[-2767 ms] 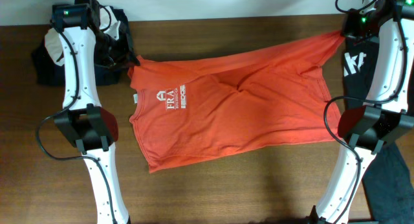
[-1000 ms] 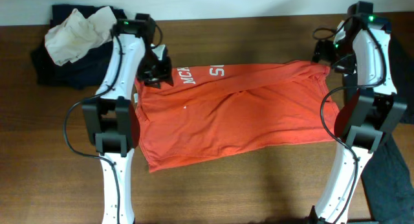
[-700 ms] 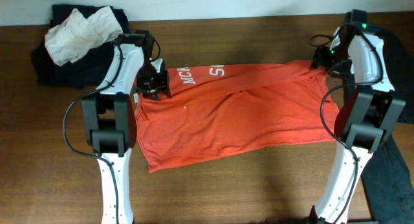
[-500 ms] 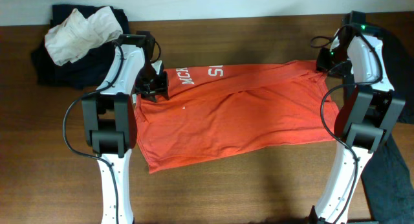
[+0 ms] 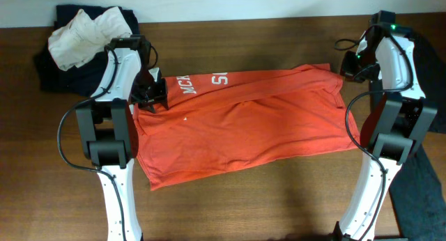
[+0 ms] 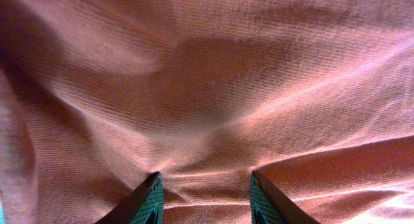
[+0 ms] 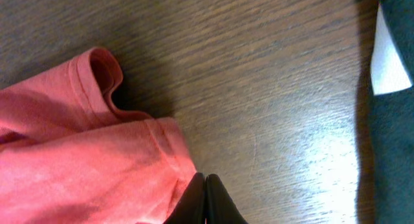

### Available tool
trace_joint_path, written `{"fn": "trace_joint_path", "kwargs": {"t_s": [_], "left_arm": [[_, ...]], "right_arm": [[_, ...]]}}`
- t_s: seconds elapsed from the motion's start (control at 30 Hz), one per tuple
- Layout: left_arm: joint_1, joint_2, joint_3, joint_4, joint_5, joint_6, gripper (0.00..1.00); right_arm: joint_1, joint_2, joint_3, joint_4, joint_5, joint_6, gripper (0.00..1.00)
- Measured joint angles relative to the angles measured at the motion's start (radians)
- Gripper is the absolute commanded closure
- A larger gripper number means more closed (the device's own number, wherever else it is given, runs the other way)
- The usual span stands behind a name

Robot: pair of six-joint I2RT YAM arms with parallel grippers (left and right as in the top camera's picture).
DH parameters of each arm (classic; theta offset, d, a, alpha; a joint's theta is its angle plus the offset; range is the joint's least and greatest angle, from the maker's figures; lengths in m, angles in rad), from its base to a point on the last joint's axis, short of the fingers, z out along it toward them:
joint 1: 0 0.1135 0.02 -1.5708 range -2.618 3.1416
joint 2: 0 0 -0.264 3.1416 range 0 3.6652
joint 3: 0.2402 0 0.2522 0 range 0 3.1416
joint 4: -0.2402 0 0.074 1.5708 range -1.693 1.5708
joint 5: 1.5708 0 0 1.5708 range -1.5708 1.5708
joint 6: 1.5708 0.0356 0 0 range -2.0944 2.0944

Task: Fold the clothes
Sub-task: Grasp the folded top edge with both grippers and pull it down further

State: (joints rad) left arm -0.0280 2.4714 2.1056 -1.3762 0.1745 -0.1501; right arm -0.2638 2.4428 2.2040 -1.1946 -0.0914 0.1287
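The left arm [image 5: 118,67] is stretched over the collar end of the T-shirt [image 5: 244,122]. The left gripper [image 5: 150,95] is pressed onto the cloth, with fabric gathered between its partly spread fingers [image 6: 145,201]. The right arm [image 5: 394,60] is bent beside the opposite end, and the right gripper [image 7: 204,185] is closed tight just off the hem.

T-shirt [image 5: 244,122] lies spread across the middle of the table [image 5: 279,206], long side running left to right. My left gripper [image 5: 150,96] sits on its far-left corner. My right gripper [image 5: 346,64] is just beside its far-right corner, over the table. Far left: small garment [image 5: 87,28] on top of a bigger garment [image 5: 49,74]. Another garment [image 5: 421,178] lies at the right edge, nearer.
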Motion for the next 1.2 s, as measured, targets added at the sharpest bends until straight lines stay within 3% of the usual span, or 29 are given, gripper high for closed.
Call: {"fn": "trace_joint_path", "kwargs": {"t_s": [0.03,0.07,0.13,0.47,0.5,0.57,0.6,0.87,1.1,1.2], "left_arm": [[0.003,0.000,0.000,-0.001,0.000,0.000,0.57],[0.009,0.000,0.000,-0.004,0.000,0.000,0.57],[0.022,0.000,0.000,-0.005,-0.001,0.000,0.57],[0.029,0.000,-0.001,-0.007,-0.008,0.000,0.56],[0.029,0.000,-0.001,-0.007,-0.008,0.000,0.56],[0.029,0.000,-0.001,-0.008,-0.008,0.000,0.56],[0.029,0.000,-0.001,-0.008,-0.007,0.000,0.56],[0.034,0.000,-0.001,-0.040,-0.011,0.000,0.57],[0.162,0.000,-0.002,-0.125,-0.032,0.000,0.57],[0.179,0.000,-0.002,-0.128,-0.034,0.000,0.57]], "right_arm": [[0.000,0.000,0.000,-0.013,-0.008,0.002,0.84],[0.000,0.000,0.000,-0.018,-0.019,0.003,0.59],[-0.001,0.000,0.000,-0.023,-0.047,0.006,0.56],[-0.001,0.000,-0.076,0.052,-0.170,-0.002,0.63],[-0.001,0.000,-0.082,0.055,-0.177,-0.002,0.66],[-0.001,0.000,-0.099,0.074,-0.188,-0.002,0.93],[0.000,0.000,-0.105,0.080,-0.190,-0.004,0.96],[-0.002,0.000,-0.086,0.030,-0.198,0.004,0.96],[-0.021,0.008,0.184,-0.271,-0.204,0.006,0.96],[-0.021,0.008,0.186,-0.345,-0.194,0.006,0.96]]}}
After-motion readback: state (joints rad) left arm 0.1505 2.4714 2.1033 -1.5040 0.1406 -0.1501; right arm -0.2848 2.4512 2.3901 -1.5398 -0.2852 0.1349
